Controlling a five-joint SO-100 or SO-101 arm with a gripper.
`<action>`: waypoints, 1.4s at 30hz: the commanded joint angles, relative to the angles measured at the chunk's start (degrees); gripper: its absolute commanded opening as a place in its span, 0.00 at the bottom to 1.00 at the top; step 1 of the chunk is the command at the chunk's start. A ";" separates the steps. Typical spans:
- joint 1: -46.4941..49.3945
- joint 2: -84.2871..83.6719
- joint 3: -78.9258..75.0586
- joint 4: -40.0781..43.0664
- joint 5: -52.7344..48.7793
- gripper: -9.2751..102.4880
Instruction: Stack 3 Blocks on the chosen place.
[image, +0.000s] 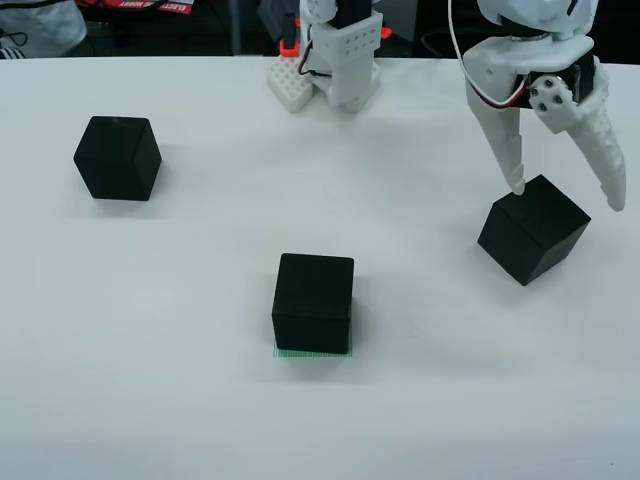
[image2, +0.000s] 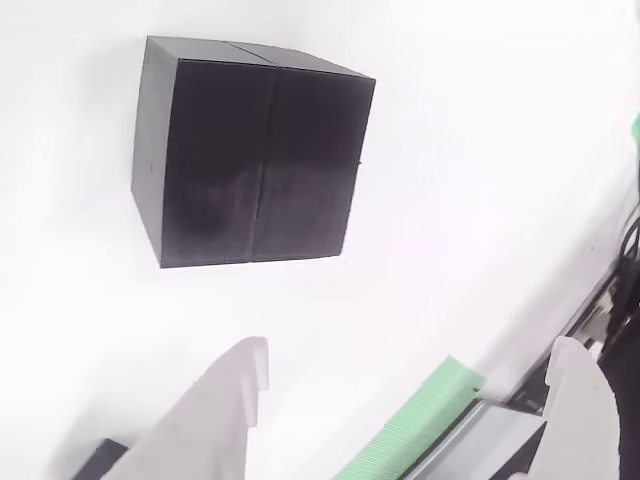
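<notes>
1. Blocks, three matte black cubes, lie spread across the white bench (image: 150, 400) in the fixed view from the front, taken here from left to right.
2. At the far left, the left block (image: 117, 158) sits alone, well apart from the other two.
3. Near the middle, the middle block (image: 313, 302) rests on the green square (image: 312, 352), which shows as a thin striped edge along the cube's base.
4. Behind it, at the far edge of the bench, stands the arm's white base (image: 338, 62).
5. At the right, the right block (image: 533, 229) sits turned at an angle, one corner toward the camera.
6. The white gripper (image: 568, 196) hangs over that right block with its jaws spread wide. One fingertip looks to be at the cube's upper left edge, the other is off its right side, and nothing is pinched between them.
7. In the view that rides on the gripper, a black cube (image2: 250, 160) lies on the white surface ahead of the gripper (image2: 410, 370). It is clear of both fingertips, and the jaws stand apart.
</notes>
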 joint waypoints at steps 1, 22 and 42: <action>-1.76 0.26 -0.26 1.67 5.71 0.39; -5.98 -0.79 8.17 0.70 7.38 0.45; -5.45 -13.71 0.62 -6.50 7.38 0.46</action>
